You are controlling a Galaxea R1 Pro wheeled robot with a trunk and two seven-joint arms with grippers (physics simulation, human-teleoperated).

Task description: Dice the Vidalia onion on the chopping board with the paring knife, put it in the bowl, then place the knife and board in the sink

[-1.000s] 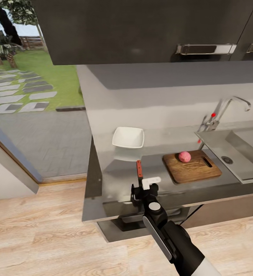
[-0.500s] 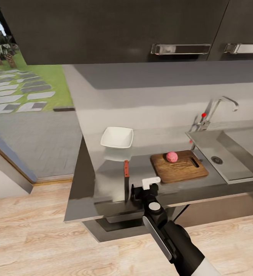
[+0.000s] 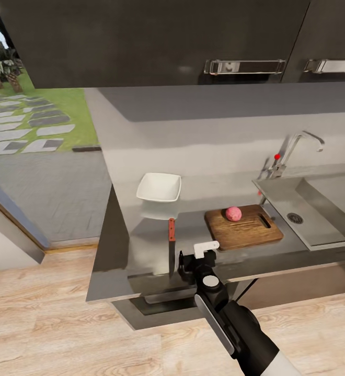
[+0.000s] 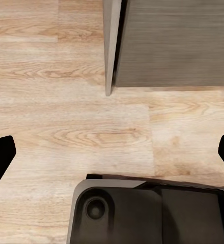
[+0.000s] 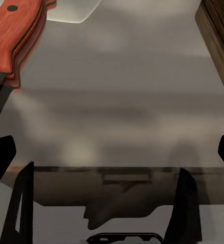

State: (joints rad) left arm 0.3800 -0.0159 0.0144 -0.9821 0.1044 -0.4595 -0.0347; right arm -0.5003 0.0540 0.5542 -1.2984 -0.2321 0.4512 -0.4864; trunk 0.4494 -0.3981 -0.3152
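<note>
The pinkish Vidalia onion [image 3: 233, 213] sits whole on the dark brown chopping board [image 3: 244, 228], which lies on the grey countertop [image 3: 141, 250] just left of the sink [image 3: 324, 209]. The paring knife [image 3: 171, 232] lies left of the board, its red-orange handle [image 5: 14, 35] towards the white bowl [image 3: 159, 187] and its blade towards the front edge. My right gripper [image 3: 193, 258] hovers open over the counter's front edge, between knife and board, holding nothing. In the right wrist view the gripper [image 5: 112, 157] has the board's corner [image 5: 220, 40] at one side. My left gripper [image 4: 112, 152] hangs open above the wooden floor.
A chrome gooseneck tap [image 3: 294, 148] stands behind the sink. Dark wall cabinets [image 3: 167, 42] hang above the counter. Dark base cabinets [image 4: 173, 43] meet the wooden floor [image 3: 47, 324]. A window at the left looks onto a garden [image 3: 31, 115].
The whole head view has slid left, so the camera moved right. My right gripper now stands right of the knife instead of directly in front of it. Knife, onion, board and bowl stay put.
</note>
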